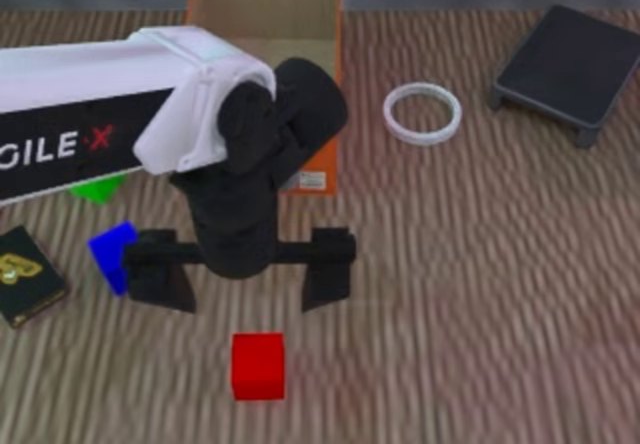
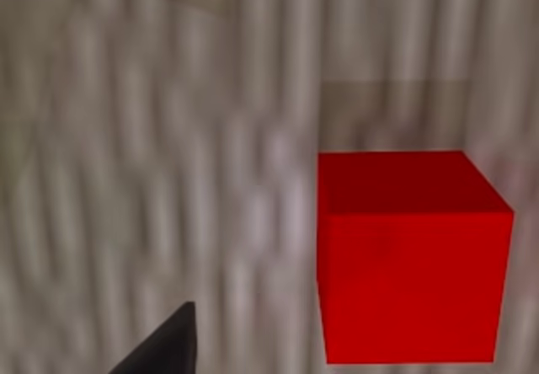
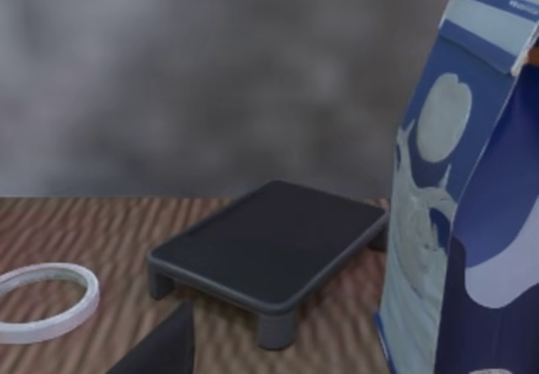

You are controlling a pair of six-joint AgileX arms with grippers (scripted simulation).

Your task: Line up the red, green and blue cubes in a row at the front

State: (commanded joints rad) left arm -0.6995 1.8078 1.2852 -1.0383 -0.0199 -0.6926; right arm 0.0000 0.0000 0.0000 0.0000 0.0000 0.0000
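1. Left arm [image 1: 110, 114] reaches in from the top view's left over the worktop [image 1: 480, 294], highest thing in that view.
2. Left tool [image 1: 243, 282] points straight down with its fingers [image 1: 327, 272] spread wide and nothing between them; finger line runs left-right.
3. Red cube [image 1: 259, 366] sits flat at the front, just in front of the tool and apart from it; no long axis, edges roughly square to the worktop edge. Left wrist view shows it close [image 2: 413, 256].
4. Blue cube [image 1: 113, 254] sits at the left, turned slightly, just beside the tool's left finger.
5. Green cube [image 1: 97, 190] is farther back at the left, mostly hidden under the arm.
6. Orange box [image 1: 268, 24], white ring [image 1: 422, 113], dark tray [image 1: 567, 64] lie at the back; black book [image 1: 25, 274] at left edge.
7. Right tool: only one fingertip [image 3: 160, 349] shows, can't tell its state; it is near the tray and a blue carton [image 3: 472, 222].
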